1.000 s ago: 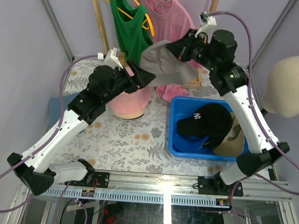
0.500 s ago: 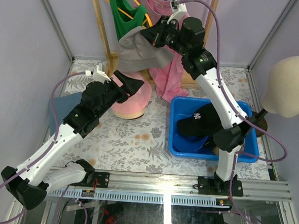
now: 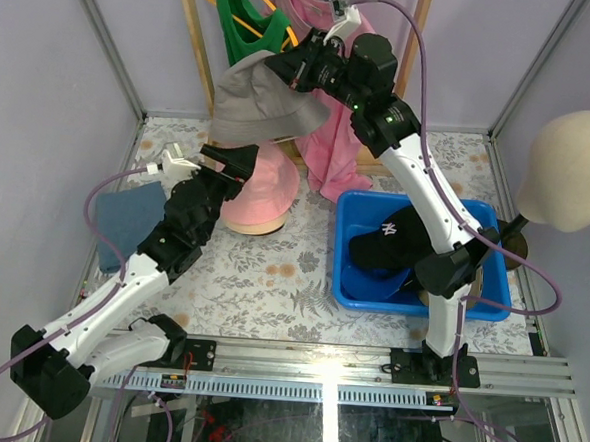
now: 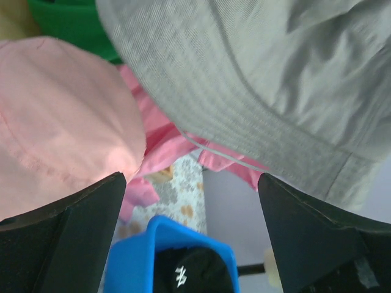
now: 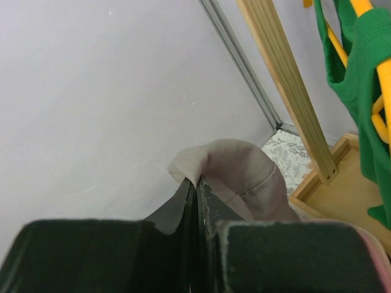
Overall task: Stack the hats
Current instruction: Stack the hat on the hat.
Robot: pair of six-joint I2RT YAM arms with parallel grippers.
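the right gripper [image 3: 296,69] pinches only a crown fold of the grey-taupe fabric bucket hat [image 3: 250,103], which hangs over the pink bucket hat [image 3: 269,187] near the far edge of the table [image 3: 256,279]. it may slip or land skewed. the left gripper [image 3: 236,163], spread beneath, could snag it. only the right wrist view shows that thin pinch.

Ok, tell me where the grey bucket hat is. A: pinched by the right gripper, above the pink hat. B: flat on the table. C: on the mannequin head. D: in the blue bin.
A: the right gripper is shut on the crown of the grey bucket hat, which hangs over the pink hat.
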